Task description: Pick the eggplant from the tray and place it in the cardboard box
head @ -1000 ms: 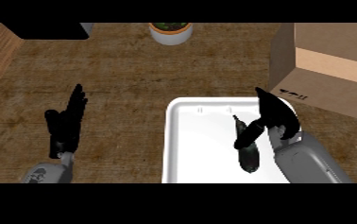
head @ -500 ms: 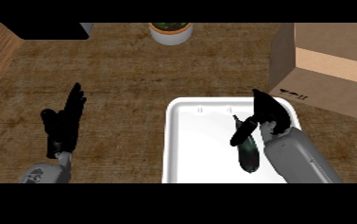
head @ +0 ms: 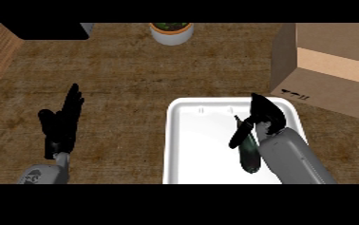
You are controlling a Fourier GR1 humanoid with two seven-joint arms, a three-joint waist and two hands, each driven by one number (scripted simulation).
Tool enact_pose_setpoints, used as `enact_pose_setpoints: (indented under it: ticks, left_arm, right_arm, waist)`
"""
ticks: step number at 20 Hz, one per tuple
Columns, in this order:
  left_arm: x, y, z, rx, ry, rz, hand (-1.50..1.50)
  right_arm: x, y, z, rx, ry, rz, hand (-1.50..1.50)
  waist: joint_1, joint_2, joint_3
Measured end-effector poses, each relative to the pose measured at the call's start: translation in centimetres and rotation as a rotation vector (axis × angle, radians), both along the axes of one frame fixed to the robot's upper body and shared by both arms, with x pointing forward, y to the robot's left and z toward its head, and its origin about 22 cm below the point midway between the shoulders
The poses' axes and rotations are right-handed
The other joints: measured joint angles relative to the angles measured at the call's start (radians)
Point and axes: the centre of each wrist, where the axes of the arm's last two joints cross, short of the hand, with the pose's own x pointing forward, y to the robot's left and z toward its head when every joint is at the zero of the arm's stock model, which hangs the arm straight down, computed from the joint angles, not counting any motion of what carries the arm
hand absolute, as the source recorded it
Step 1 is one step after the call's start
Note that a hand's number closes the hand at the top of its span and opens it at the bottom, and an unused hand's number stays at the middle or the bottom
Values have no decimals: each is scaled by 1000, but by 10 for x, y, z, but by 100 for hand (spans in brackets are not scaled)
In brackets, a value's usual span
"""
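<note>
The right hand covers the upper part of the eggplant (head: 247, 158); whether the right hand (head: 265, 116) touches it cannot be told. The near rim of the tray (head: 196, 148), the cardboard box (head: 319, 79) and the potted plant (head: 172, 30) are cut off by the view's edges. The box's printed mark (head: 294, 94) is too small to read.

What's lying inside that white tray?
A dark eggplant lies in the right half of the tray. The right hand covers part of the eggplant, and the hand and its forearm cover the tray's right side, hiding anything beneath them.
</note>
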Motion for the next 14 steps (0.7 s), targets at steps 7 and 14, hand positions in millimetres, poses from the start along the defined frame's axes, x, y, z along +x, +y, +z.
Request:
enact_pose_setpoints:
  ticks: [7, 14]
  left_arm:
    - [4, -4, -3, -3, -1, -3, 0]
    - [-1, -3, -2, -4, -2, -1, 0]
  right_arm:
    - [-1, -4, -15, -9, 33, -3, -150]
    - [-10, 1, -23, -6, 36, -10, -150]
  waist:
    - [-1, 1, 0]
    - [0, 0, 0]
